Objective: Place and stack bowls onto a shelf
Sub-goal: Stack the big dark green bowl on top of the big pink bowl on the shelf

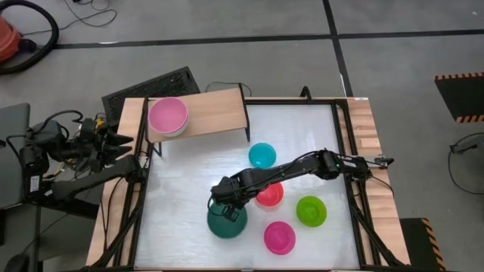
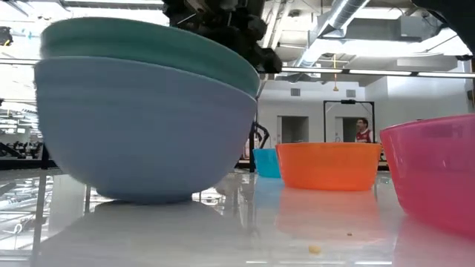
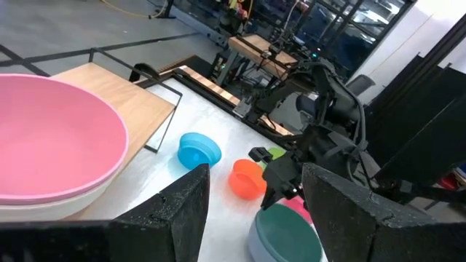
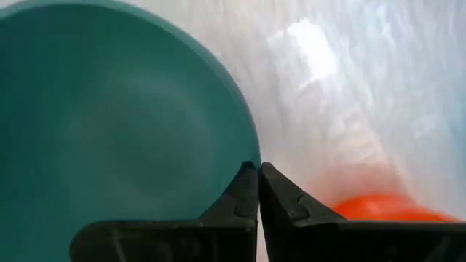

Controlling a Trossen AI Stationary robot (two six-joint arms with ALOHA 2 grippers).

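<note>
Look at the round dark green plastic bowl (image 1: 231,225): nested inside a round light blue plastic bowl (image 2: 141,133), near the front of the white worktop (image 1: 189,181), well apart from the flat light-wood shelf on thin black legs (image 1: 219,112) at the back. Held at its rim by the right jaws, clenched tight on the thin edge. Lift straight up and slowly, so as to bring the green bowl and the blue one up together. Keep a firm pinch, because a smooth rim probably slips easily. Stay clear of the small red plastic bowl (image 1: 271,196) just beside. Then carry high over the shelf edge and set down gently into the pale pink plastic bowl (image 1: 168,113) already up there, or on the bare wood next to it. Left jaws released and half open, waiting off the left side of the worktop, near the shelf.
</note>
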